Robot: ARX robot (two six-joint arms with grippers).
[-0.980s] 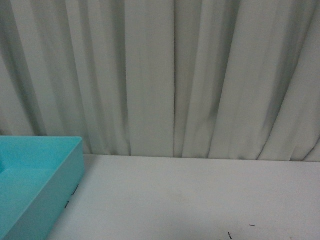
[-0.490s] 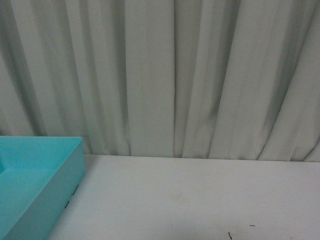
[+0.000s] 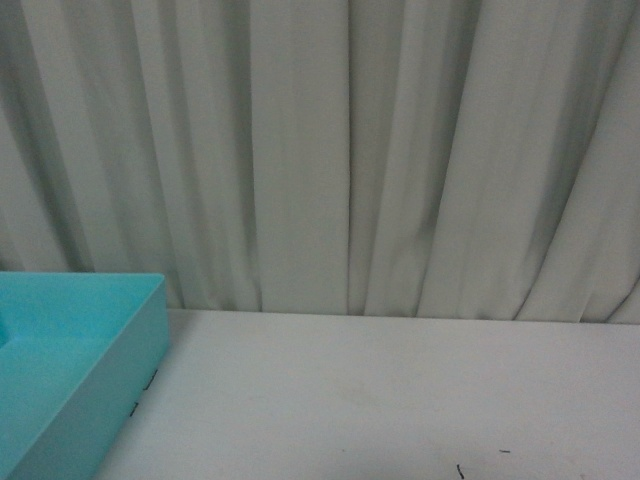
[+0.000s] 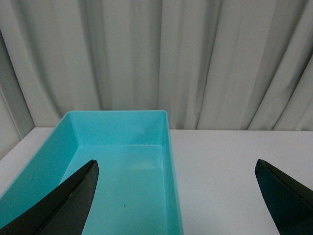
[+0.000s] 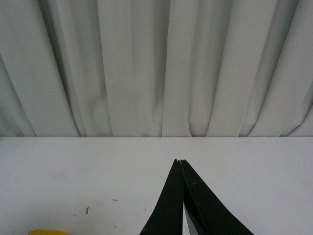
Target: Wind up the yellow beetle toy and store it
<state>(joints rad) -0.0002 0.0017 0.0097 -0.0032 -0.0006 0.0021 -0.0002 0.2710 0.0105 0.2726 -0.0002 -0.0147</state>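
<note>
Only a sliver of the yellow beetle toy shows, at the very edge of the right wrist view, on the white table beside my right gripper. That gripper is shut, its black fingers pressed together with nothing between them. My left gripper is open wide, with one finger over the turquoise bin and the other over the bare table. The bin holds nothing that I can see. Neither gripper appears in the front view.
The turquoise bin sits at the left of the white table. Pale pleated curtains close off the far edge. Small dark marks dot the tabletop.
</note>
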